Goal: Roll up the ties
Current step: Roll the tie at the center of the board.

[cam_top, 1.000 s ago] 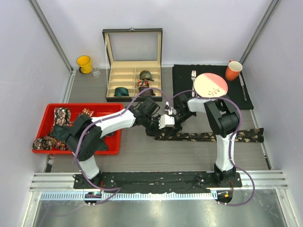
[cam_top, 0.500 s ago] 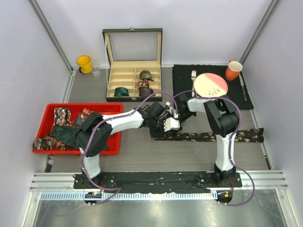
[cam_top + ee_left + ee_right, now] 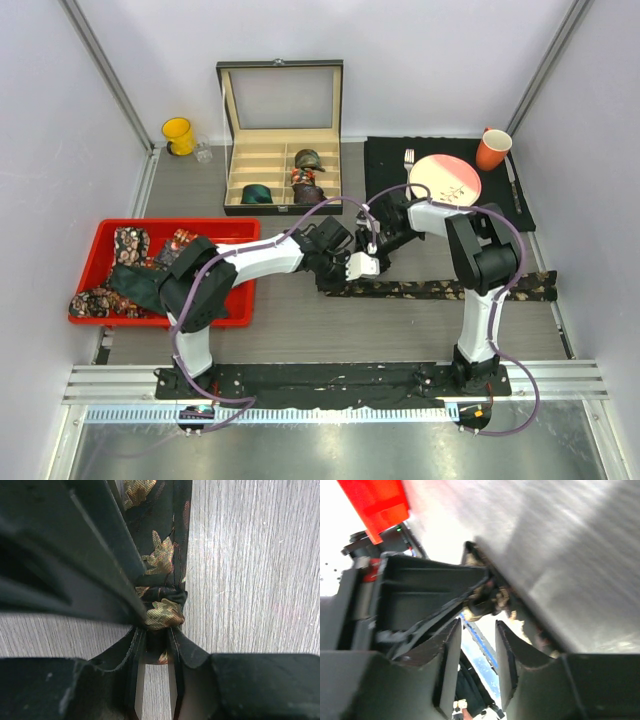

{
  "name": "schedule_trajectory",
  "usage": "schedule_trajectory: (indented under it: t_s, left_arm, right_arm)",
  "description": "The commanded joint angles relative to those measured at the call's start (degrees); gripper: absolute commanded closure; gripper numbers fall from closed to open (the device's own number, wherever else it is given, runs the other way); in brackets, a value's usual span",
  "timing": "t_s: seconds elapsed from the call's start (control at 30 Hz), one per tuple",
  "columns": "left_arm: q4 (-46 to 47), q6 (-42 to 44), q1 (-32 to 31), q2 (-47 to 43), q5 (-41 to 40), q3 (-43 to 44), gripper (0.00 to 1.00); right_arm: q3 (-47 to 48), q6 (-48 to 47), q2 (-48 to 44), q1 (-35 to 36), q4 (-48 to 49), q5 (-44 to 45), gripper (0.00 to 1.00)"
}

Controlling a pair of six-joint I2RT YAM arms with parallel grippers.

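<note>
Floral tie (image 3: 450, 289) flat across tabletop (image 3: 300, 330), right of centre; left end wound into small coil, pinched in left gripper (image 3: 156, 634). Right gripper (image 3: 477, 630) just beside coil, jaws spread, holding nothing.

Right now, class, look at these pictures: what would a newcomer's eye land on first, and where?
Both arms meet mid-table at the left end of a long floral tie, where the left gripper pinches a small coil while the right gripper stands open. A bright red bin holding more ties sits left.
</note>
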Motion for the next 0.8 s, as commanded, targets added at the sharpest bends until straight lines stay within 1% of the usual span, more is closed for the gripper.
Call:
schedule_trajectory:
  t_s: [0.0,0.2,0.27,0.37,0.47,0.5,0.57,0.6,0.63,0.7,0.73,0.77]
  left_arm:
    - [-1.86,0.88,-0.25,0.24,-2.01,-1.48,0.76]
    - [-1.86,0.70,-0.16,0.16,-2.18,-1.39,0.75]
    - [-1.77,0.61,-0.25,0.07,-2.18,-1.56,0.75]
    - [-1.68,0.53,-0.16,-0.19,-2.27,-1.56,0.75]
    - [-1.77,0.52,-0.25,-0.37,-2.18,-1.82,0.75]
    - [-1.68,0.53,-0.25,-0.63,-2.27,-2.09,0.75]
    - [-1.42,0.70,-0.16,-0.98,-2.18,-2.44,0.74]
    - [-1.16,0.61,-0.16,-1.33,-2.18,-2.96,0.73]
    - [-0.89,0.70,-0.07,-1.60,-2.10,-3.14,0.68]
    - [-0.63,0.53,0.37,-2.91,-1.13,-3.67,0.60]
    - [-0.19,0.18,0.63,-3.35,-0.69,-3.76,0.52]
    - [0.16,-0.26,1.59,-3.88,0.44,-3.93,0.48]
  right_arm:
    - [-0.81,1.79,-3.34,0.44,0.50,-3.79,0.58]
    - [-0.72,2.76,-1.58,2.99,1.38,-2.13,0.57]
    - [-0.72,2.85,-1.23,3.34,1.91,-0.29,0.58]
    - [-0.81,2.15,0.09,3.52,1.91,3.13,0.63]
    - [-1.25,1.62,0.88,3.08,1.91,5.16,0.76]
    - [-1.34,1.53,1.14,2.91,1.83,6.30,0.85]
    - [-1.60,0.48,1.41,2.38,1.39,7.18,0.94]
    - [-1.60,0.04,1.50,2.20,0.95,7.80,0.99]
    - [-1.69,-0.40,1.76,1.94,0.25,8.33,0.99]
    - [-2.21,-1.81,1.76,1.76,-0.19,9.64,0.99]
    - [-2.39,-2.24,1.59,1.68,-0.37,9.91,0.99]
    - [-2.57,-2.94,1.50,1.67,-0.46,10.00,0.99]
